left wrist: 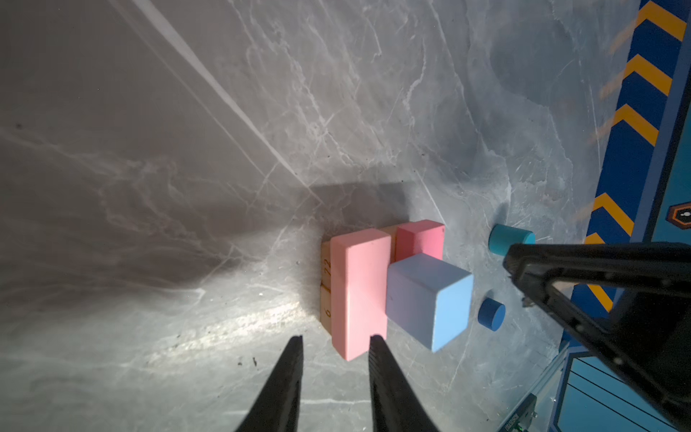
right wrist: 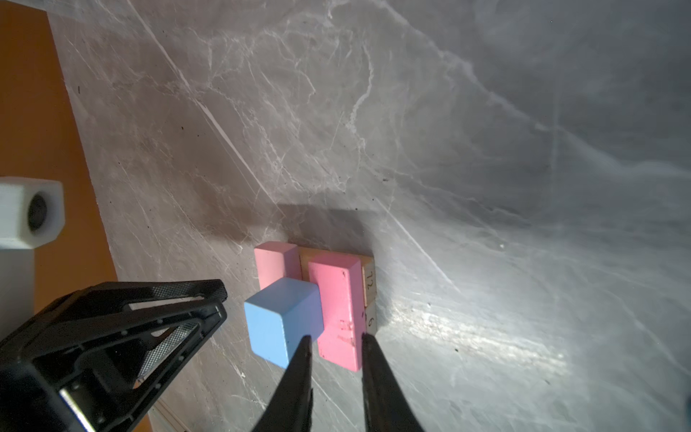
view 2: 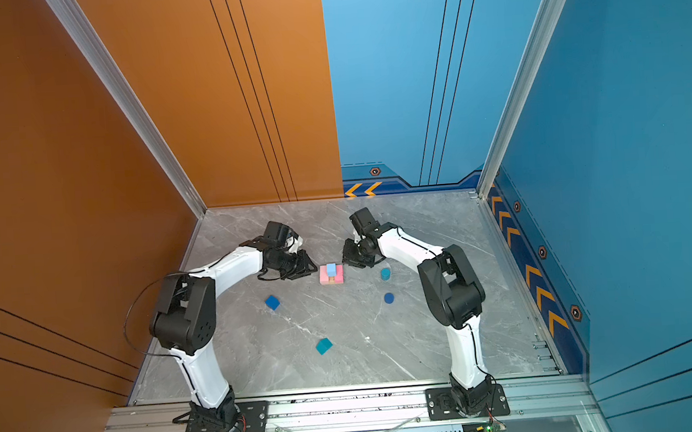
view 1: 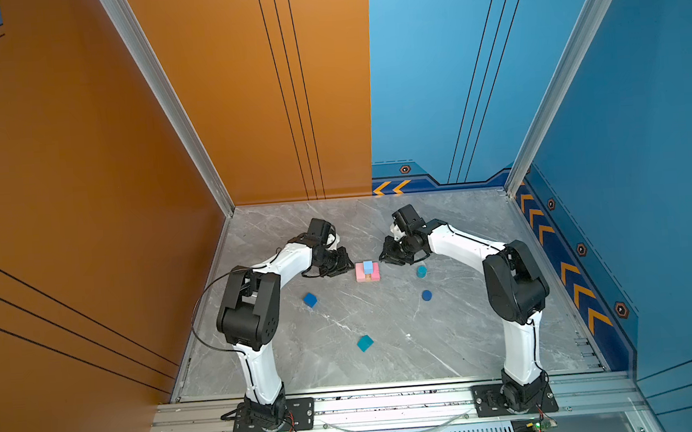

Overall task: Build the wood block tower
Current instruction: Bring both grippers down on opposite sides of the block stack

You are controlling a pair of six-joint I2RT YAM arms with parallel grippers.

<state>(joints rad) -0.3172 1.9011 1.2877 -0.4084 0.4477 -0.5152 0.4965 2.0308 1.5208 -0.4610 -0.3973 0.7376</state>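
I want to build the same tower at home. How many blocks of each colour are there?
Tan: 2, the tan bars
Pink: 2, the pink bars
Light blue: 1, the light-blue cube
Dark blue: 2, the dark-blue cube and dark-blue cylinder
Teal: 2, the teal cube and teal cylinder
Total: 9

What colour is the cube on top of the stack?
Light blue cube, clearest in the left wrist view.

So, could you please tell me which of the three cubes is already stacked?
The light-blue cube: it sits on the pink bars, while the dark-blue cube and the teal cube lie alone on the table.
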